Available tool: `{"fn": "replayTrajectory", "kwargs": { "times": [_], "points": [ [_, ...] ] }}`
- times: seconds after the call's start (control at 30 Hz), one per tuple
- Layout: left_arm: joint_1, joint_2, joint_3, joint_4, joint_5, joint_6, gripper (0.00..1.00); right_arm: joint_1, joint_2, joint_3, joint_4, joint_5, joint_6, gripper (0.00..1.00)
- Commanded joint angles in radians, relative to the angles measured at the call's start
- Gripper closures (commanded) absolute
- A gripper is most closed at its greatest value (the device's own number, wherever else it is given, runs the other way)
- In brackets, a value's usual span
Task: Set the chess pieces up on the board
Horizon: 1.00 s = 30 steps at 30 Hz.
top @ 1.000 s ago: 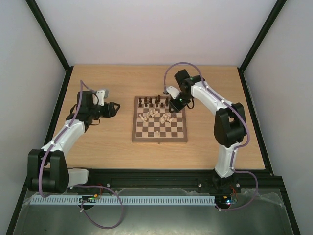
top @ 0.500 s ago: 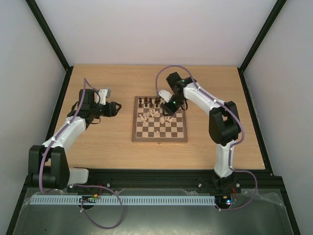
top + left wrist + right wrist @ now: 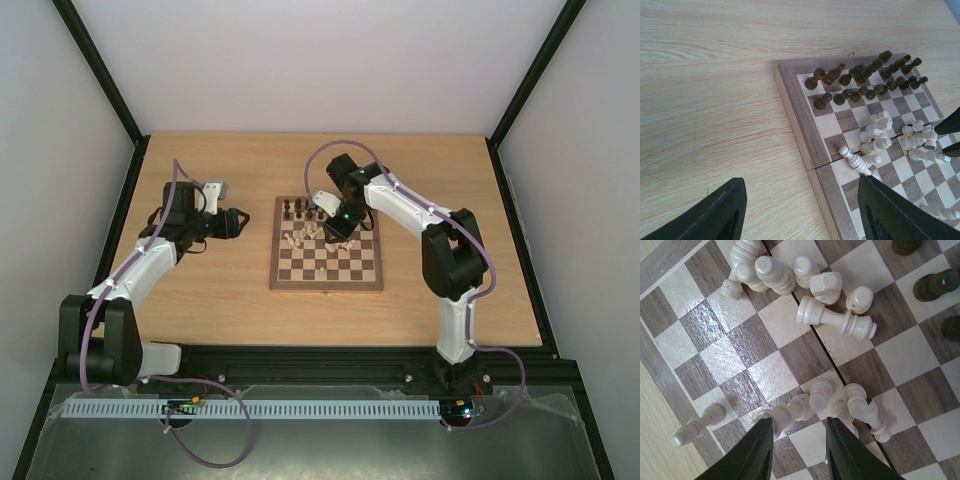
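Observation:
The board (image 3: 325, 262) lies mid-table. Dark chess pieces (image 3: 308, 209) stand in two rows along its far edge, also seen in the left wrist view (image 3: 865, 82). Pale chess pieces (image 3: 308, 236) lie heaped just in front of them, many toppled (image 3: 832, 317). My right gripper (image 3: 799, 422) points down over this heap, open. One toppled pale piece (image 3: 790, 412) lies at its left fingertip and others crowd its right fingertip, with bare squares between the fingers. My left gripper (image 3: 801, 181) hovers open over the bare tabletop left of the board, holding nothing.
The light wooden tabletop (image 3: 200, 290) surrounds the board. Black frame rails (image 3: 130, 200) run along both sides of the table. The right arm (image 3: 410, 210) reaches over the board's far right corner. A lone pale piece (image 3: 695, 426) lies near the board's border.
My right gripper has moved left from the board's far right corner to above the pale heap. The left arm has hardly moved.

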Motion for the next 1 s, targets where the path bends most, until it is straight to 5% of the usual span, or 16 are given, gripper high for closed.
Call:
{"fn": "replayTrajectory", "kwargs": {
  "times": [0.0, 0.5, 0.97],
  "points": [
    [-0.003, -0.011, 0.017, -0.002, -0.001, 0.005, 0.36, 0.005, -0.002, -0.011, -0.030, 0.013, 0.030, 0.70],
    [-0.009, -0.003, 0.019, 0.017, -0.001, -0.013, 0.36, 0.010, -0.015, 0.016, -0.072, -0.032, 0.015, 0.60],
    [-0.009, 0.001, 0.012, 0.023, -0.003, -0.013, 0.36, 0.027, 0.007, -0.047, -0.077, 0.002, 0.004, 0.79]
  ]
}}
